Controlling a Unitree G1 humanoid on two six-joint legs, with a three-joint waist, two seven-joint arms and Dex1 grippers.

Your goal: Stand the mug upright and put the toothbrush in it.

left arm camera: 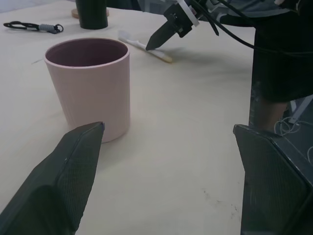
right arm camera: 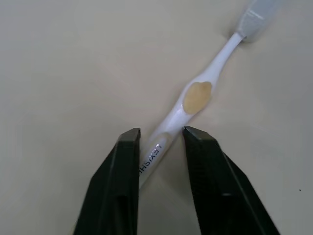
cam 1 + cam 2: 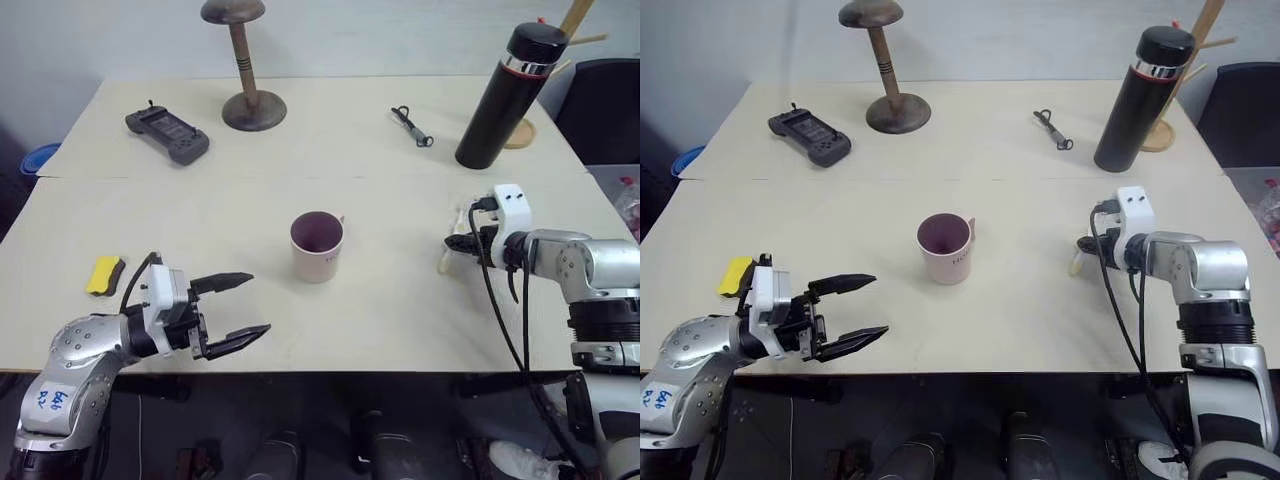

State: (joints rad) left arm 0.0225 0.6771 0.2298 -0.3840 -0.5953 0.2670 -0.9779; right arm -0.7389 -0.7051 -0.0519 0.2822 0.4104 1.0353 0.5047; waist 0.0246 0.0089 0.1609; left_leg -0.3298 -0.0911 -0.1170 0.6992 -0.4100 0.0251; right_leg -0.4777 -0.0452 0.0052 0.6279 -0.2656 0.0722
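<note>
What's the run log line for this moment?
mug: upright | toothbrush: on table, between right tool fingers | left tool: open

Pale pink mug (image 3: 317, 247) with a dark purplish inside, on a cream table (image 3: 300, 130). White toothbrush (image 2: 195, 103) bearing a pale-yellow patch and dark lettering on its handle. Tall black flask (image 3: 497, 96) at the far right, a silver and red band below its cap. Yellow sponge (image 3: 105, 275) at the near left. Brown stand (image 3: 245, 70), striped stem. Dark grey handheld device (image 3: 167, 134)
</note>
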